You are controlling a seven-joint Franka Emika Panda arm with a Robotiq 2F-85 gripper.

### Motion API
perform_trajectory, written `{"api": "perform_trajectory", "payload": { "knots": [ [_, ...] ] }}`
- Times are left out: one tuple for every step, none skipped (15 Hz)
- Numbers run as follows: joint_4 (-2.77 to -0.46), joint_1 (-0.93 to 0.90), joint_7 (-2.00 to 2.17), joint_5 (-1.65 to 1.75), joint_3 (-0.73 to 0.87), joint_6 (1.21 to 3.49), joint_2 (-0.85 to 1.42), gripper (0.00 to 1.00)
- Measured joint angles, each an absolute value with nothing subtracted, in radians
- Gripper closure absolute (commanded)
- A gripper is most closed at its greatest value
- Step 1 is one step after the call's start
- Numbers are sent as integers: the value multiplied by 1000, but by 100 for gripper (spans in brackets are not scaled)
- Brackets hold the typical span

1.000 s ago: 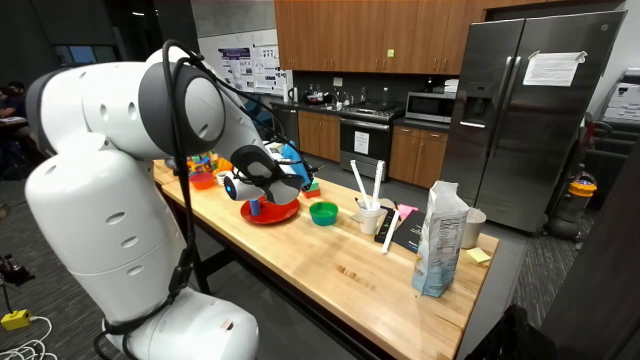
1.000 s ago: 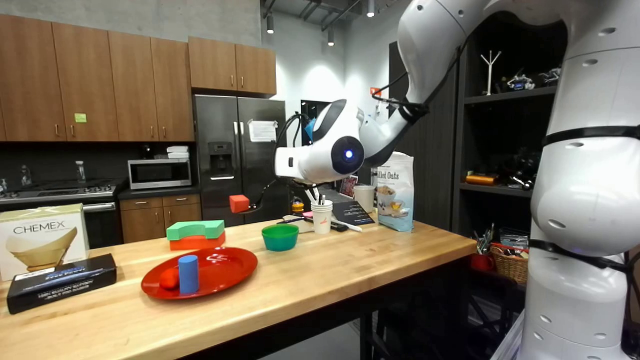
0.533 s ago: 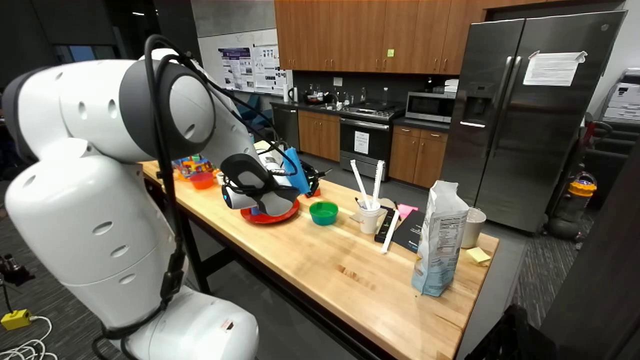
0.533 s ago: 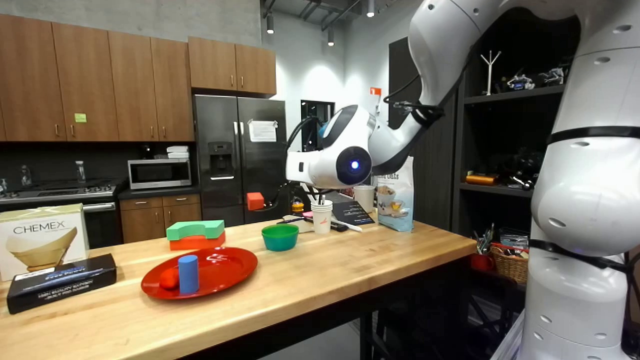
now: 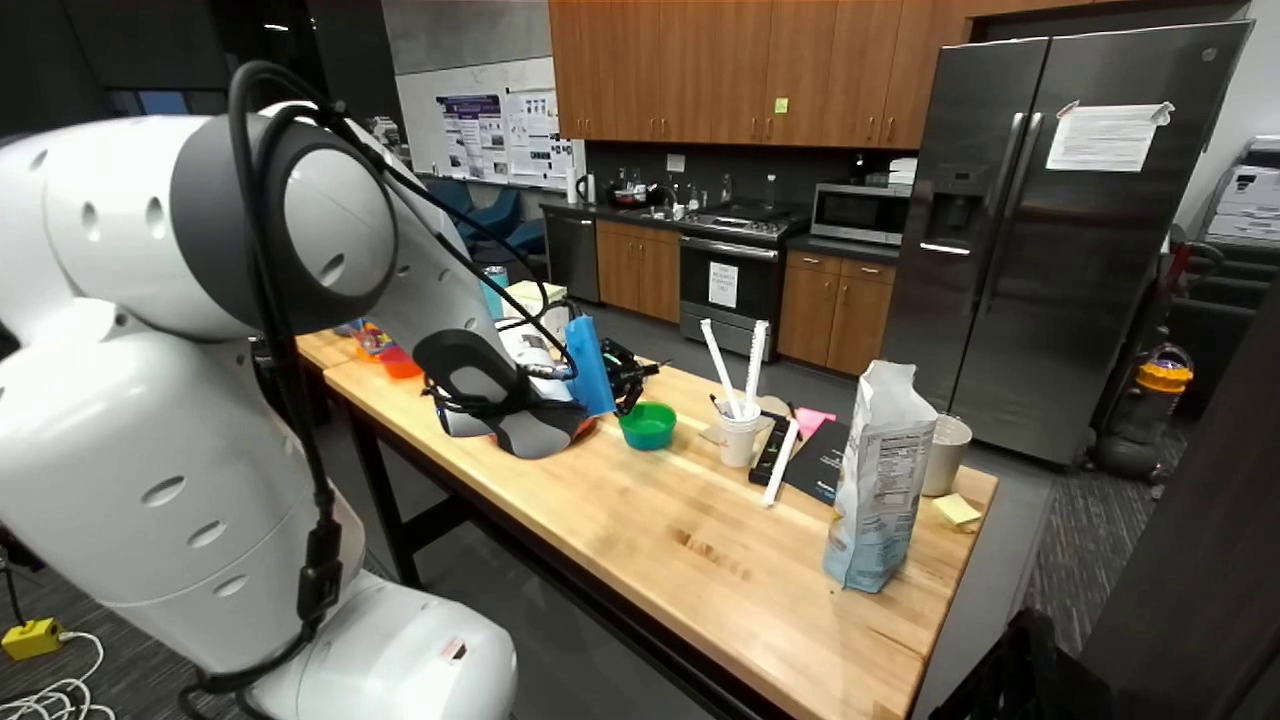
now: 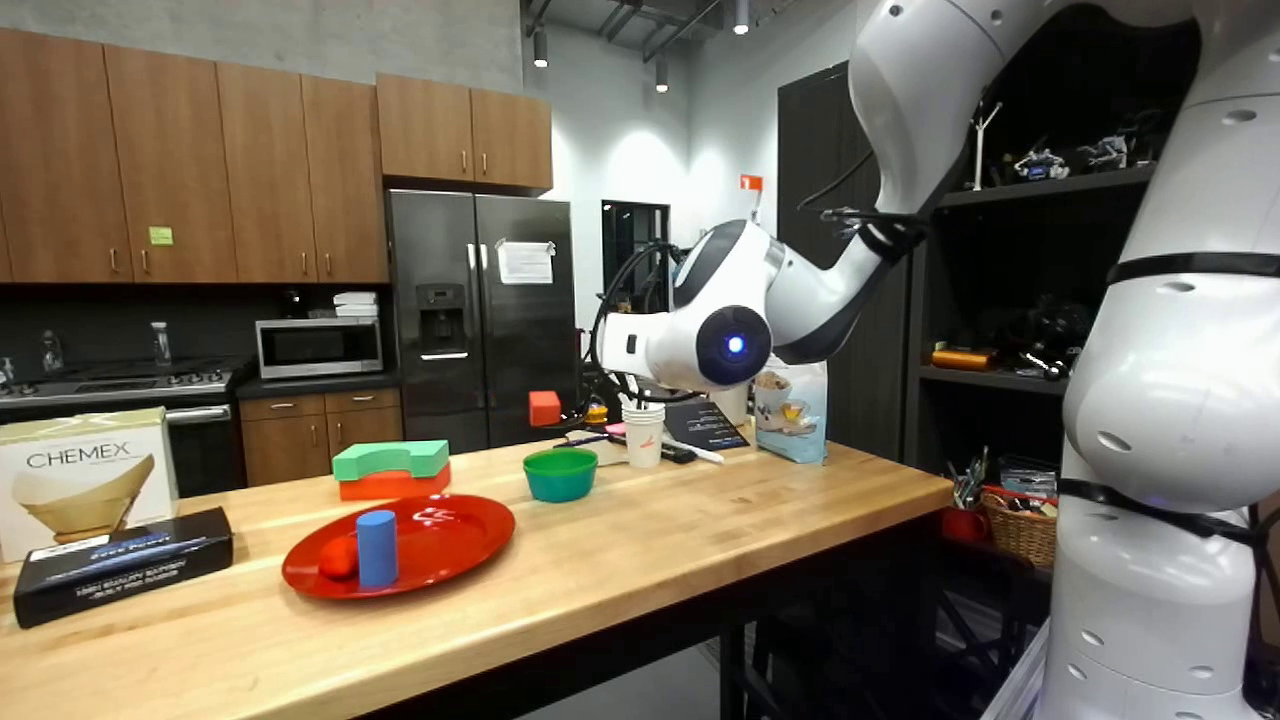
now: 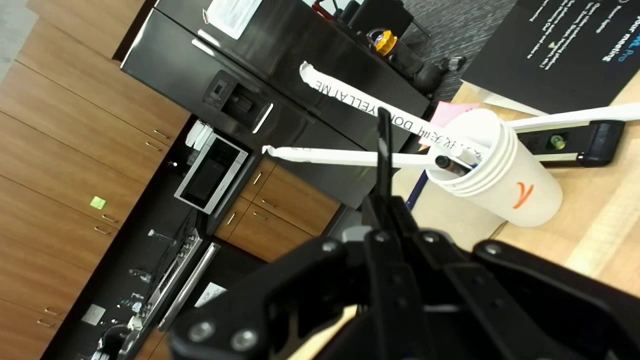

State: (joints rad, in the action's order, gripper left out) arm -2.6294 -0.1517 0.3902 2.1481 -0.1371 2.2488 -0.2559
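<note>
My gripper (image 7: 385,201) is shut, its fingers pressed on a thin black handle (image 7: 384,150) that sticks out past them in the wrist view. In an exterior view a small red cube (image 6: 545,408) appears perched at the dark curved far end of this tool, in the air. The wrist view does not clearly show the cube, and the tool's far end is hidden behind the fingers. Beneath and nearby stands a green bowl (image 6: 560,475). White paper cups (image 7: 515,185) with straws and pens stand just ahead of the gripper, apart from it.
A red plate (image 6: 450,548) bears a blue cylinder (image 6: 378,548) and a red rounded object (image 6: 340,557). Behind it a green block (image 6: 391,458) lies on a red block (image 6: 395,486). An oats bag (image 5: 880,480), a dark booklet (image 5: 822,462) and a Chemex box (image 6: 85,475) also stand about.
The arm has drawn back and sunk slightly. With it, the black tool and red cube have travelled rightward, towards the paper cups. The grip has stayed shut; objects on the table have not moved.
</note>
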Motion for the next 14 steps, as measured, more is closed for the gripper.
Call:
{"api": "perform_trajectory", "payload": {
  "knots": [
    [-2640, -152, 391, 2144, -135, 2248, -264, 99],
    [-2648, -152, 391, 2139, -132, 2248, -270, 99],
    [-2655, -152, 391, 2138, -128, 2248, -276, 99],
    [-2662, -152, 392, 2138, -123, 2249, -282, 99],
    [-2666, -152, 393, 2138, -118, 2250, -285, 99],
    [-2670, -152, 393, 2138, -114, 2251, -288, 99],
    [-2673, -152, 393, 2138, -110, 2252, -291, 99],
    [-2674, -152, 392, 2138, -108, 2257, -293, 99],
    [-2674, -153, 391, 2138, -108, 2268, -294, 99],
    [-2674, -157, 390, 2139, -108, 2283, -295, 99],
    [-2673, -163, 389, 2139, -107, 2302, -295, 99],
    [-2672, -168, 387, 2139, -106, 2325, -295, 99],
    [-2671, -173, 384, 2139, -105, 2347, -295, 99],
    [-2670, -177, 380, 2139, -104, 2366, -295, 99]
  ]
}}
